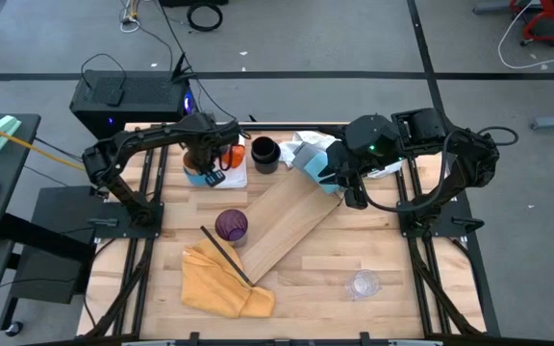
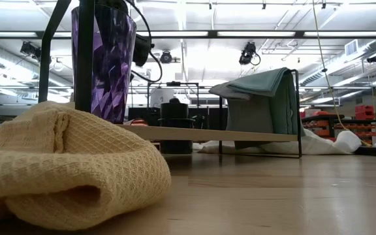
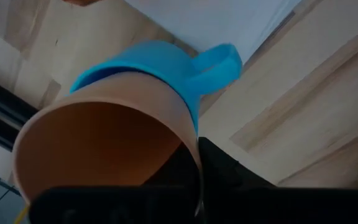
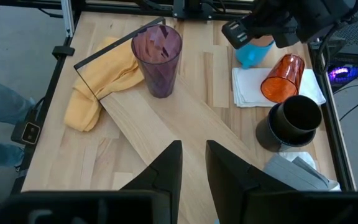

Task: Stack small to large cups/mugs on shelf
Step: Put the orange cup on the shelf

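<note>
My left gripper (image 1: 205, 165) is shut on the tan-orange cup inside the bright blue mug (image 3: 160, 62) at the white pad (image 1: 234, 178) in the far left. The red-orange tumbler (image 4: 283, 78) lies on its side on that pad. The black mug (image 4: 291, 121) stands upright beside it. The purple cup (image 1: 231, 226) stands upright on the pale wooden shelf board (image 1: 291, 226), which runs slantwise across the table's middle on a thin black frame. My right gripper (image 4: 193, 155) is open and empty above the board's far right end. My left gripper holds the tan-orange cup by its rim wall (image 3: 194, 146), on the side where the blue mug's handle (image 3: 219, 62) sticks out. One finger is inside the tan-orange cup and one finger (image 3: 229, 177) outside. The mug is tilted; whether its base touches the pad, I cannot tell.
A yellow waffle cloth (image 1: 219, 281) lies at the board's near end. A small clear object (image 1: 364, 284) lies on the table at the near right. Grey-green and white cloths (image 1: 311, 152) lie at the far edge, next to the black mug.
</note>
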